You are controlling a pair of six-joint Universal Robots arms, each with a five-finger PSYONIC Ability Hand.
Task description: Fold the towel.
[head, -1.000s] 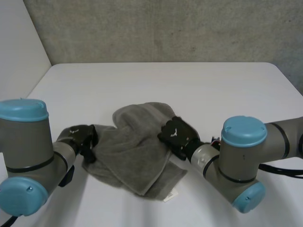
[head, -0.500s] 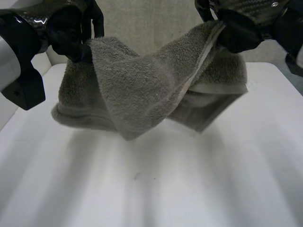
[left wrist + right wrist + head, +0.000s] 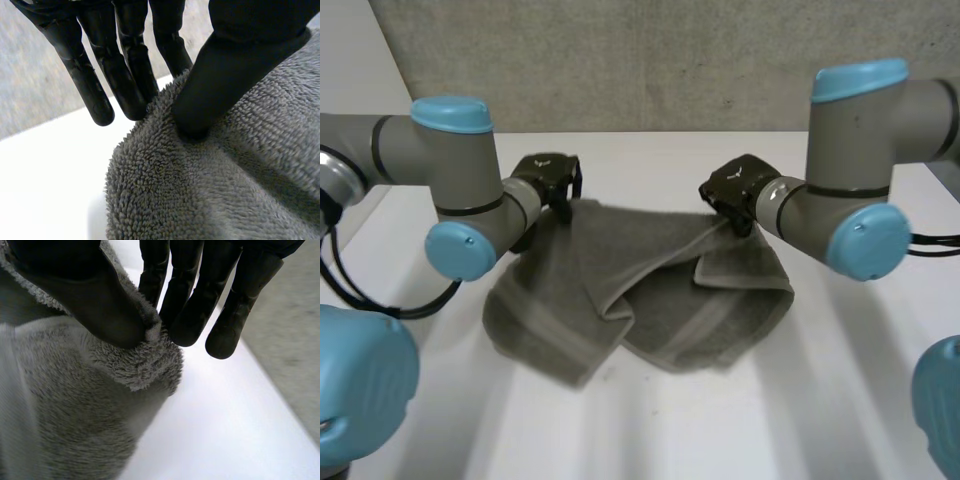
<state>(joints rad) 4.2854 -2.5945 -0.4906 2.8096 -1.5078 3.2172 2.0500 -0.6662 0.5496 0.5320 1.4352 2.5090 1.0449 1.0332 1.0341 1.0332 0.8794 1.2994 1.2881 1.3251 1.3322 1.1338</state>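
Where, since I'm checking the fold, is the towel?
Head view: the towel hangs crumpled over the table, far corners pinched by the left hand and right hand.

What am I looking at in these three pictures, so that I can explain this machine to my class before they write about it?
It is a robot with two grey arms at a white table. Each arm ends in a black hand with fingers and a thumb. The wide picture is taken by a camera between and behind the arms, looking down. The other two come from cameras on the wrists, each looking along its own hand's palm. A grey towel hangs over the table, rumpled and partly doubled over. The left hand pinches one far corner of it between thumb and fingers. The right hand pinches the other far corner in the same way.
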